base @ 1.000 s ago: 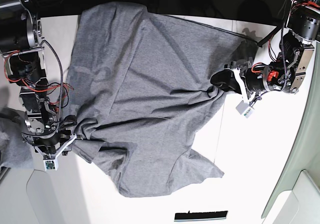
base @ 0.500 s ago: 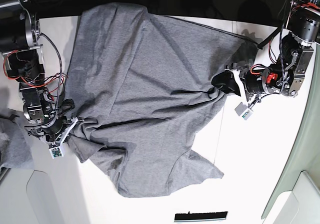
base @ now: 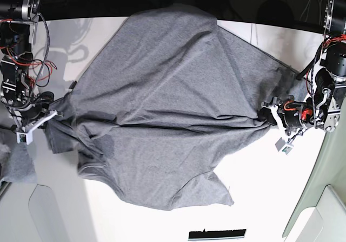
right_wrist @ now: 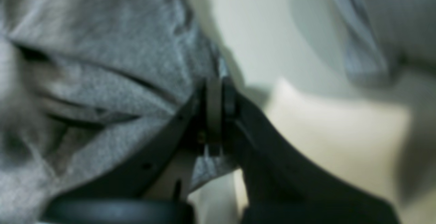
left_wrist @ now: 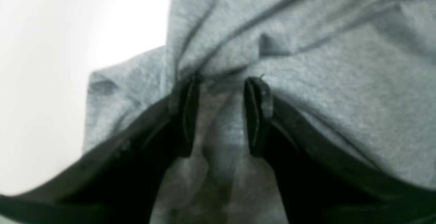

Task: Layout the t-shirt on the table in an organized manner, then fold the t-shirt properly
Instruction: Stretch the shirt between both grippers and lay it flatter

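The heather-grey t-shirt (base: 162, 90) lies spread over the white table (base: 259, 188), pulled taut in a horizontal crease between both grippers. My left gripper (base: 266, 115) is at the shirt's right edge. In the left wrist view its jaws (left_wrist: 221, 115) clamp a thick bunch of the t-shirt (left_wrist: 340, 81). My right gripper (base: 51, 112) is at the shirt's left edge. The right wrist view shows it (right_wrist: 214, 108) shut on a thin fold of the t-shirt (right_wrist: 102, 53). The shirt's far edge lies on the table.
A second grey cloth (base: 16, 163) lies at the left edge, below my right arm. A black strip (base: 216, 234) sits near the front edge. A pale grey-green panel (base: 324, 198) curves along the right side, and a pale rounded panel (base: 59, 215) fills the lower left.
My right gripper shut on the shirt's left edge and drew it left and back. The left gripper carried its bunch to the right. The shirt got stretched wider and flatter between them.
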You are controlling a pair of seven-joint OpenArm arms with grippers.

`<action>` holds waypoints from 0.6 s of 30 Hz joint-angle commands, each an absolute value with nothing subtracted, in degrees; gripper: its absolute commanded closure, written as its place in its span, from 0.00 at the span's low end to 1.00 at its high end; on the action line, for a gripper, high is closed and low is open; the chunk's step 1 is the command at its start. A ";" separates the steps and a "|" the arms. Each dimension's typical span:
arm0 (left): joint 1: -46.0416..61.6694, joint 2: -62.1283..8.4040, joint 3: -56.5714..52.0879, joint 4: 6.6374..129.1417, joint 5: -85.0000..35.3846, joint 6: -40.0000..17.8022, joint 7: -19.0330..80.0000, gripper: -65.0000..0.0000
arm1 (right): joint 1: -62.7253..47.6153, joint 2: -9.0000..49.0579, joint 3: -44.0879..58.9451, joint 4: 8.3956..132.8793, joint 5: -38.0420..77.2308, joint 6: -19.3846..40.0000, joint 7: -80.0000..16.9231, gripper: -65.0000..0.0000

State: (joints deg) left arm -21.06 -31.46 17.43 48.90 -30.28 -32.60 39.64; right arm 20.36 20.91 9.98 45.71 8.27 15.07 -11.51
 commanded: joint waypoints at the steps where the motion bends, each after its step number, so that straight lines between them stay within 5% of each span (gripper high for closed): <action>1: -21.89 -32.38 17.56 47.66 -26.83 -30.61 43.03 0.58 | 19.66 21.78 11.22 48.49 9.78 15.68 -11.35 1.00; 15: -26.98 -30.35 17.56 46.85 -27.00 -30.63 42.26 0.58 | -2.11 21.71 17.96 74.39 22.35 16.95 -14.00 1.00; 18: -26.98 -30.52 17.56 46.94 -28.51 -30.89 42.26 0.58 | -0.99 21.58 17.93 77.87 23.53 16.95 -14.52 0.78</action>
State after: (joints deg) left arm -25.91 -29.71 17.67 46.54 -28.34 -30.87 41.76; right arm -1.87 20.80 17.52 76.97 23.05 16.73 -15.70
